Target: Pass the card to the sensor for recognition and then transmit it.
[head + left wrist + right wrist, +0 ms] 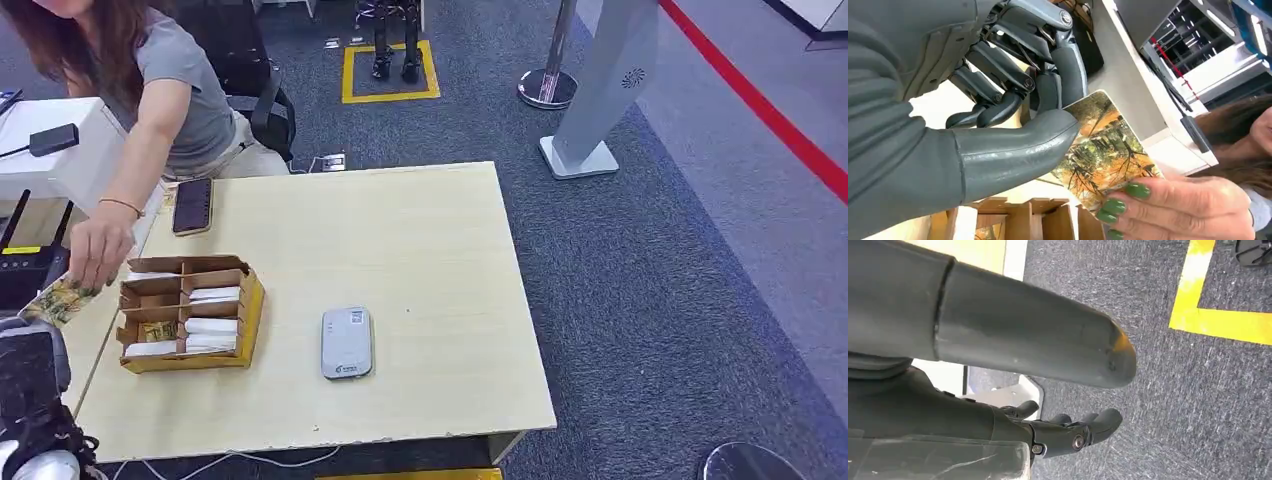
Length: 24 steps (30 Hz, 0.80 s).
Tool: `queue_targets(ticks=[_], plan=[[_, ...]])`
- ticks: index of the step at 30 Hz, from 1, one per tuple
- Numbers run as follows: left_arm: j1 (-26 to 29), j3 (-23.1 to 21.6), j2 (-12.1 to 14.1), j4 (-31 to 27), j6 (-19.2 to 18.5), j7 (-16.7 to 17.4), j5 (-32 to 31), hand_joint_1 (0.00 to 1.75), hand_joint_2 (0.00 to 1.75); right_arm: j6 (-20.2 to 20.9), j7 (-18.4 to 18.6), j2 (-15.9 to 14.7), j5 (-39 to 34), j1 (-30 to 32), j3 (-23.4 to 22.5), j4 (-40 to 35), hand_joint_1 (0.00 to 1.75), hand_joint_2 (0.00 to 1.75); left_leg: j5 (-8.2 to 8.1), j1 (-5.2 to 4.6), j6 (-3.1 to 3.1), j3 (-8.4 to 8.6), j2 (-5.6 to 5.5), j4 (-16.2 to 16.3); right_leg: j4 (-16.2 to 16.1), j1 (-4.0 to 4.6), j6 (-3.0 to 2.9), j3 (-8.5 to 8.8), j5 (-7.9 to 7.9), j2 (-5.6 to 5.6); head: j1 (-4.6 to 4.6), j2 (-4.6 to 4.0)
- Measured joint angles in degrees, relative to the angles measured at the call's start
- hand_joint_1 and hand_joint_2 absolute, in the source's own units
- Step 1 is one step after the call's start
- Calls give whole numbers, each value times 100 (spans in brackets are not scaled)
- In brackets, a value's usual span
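Card [1103, 150], printed with autumn trees, sits pinched between the thumb and fingers of the left hand [1013, 115] off the table's [420, 250] left edge, while a person's hand [1188, 205] grips its far end. It looks thin, stiff, light and probably slick, so a flat pinch well in from the edge suits it. The right hand [1073, 432] hangs by the floor, seemingly loosely curled and holding nothing; the sensor [347, 343] lies beside the tray [250, 310] with open tabletop around it.
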Motion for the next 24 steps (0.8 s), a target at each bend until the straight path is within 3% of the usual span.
queue_targets(ticks=[12,13,14,15,24], plan=[[-11,33,-31,17,2,0,-4,175,175,-2,0,0,0,0,0,0,0,0,-1,-1,0,0,2,0,0,0,0,0,0,1,0,0],[-11,33,-33,17,4,-2,-11,157,175,-2,0,0,0,0,0,0,0,0,-1,-1,0,0,2,0,0,0,0,0,0,1,0,0],[-12,33,-35,17,7,-2,-13,24,175,-2,0,0,0,0,0,0,0,0,-1,0,0,0,2,0,0,0,0,0,0,1,0,0],[-11,33,-35,17,7,-2,-20,0,175,-2,0,0,0,0,0,0,0,0,-1,0,0,0,2,0,0,0,0,0,0,1,0,0],[-9,39,-39,15,128,-6,-88,0,175,2,0,0,-18,0,0,0,0,0,0,0,0,0,1,0,0,0,0,0,1,0,0,0]])
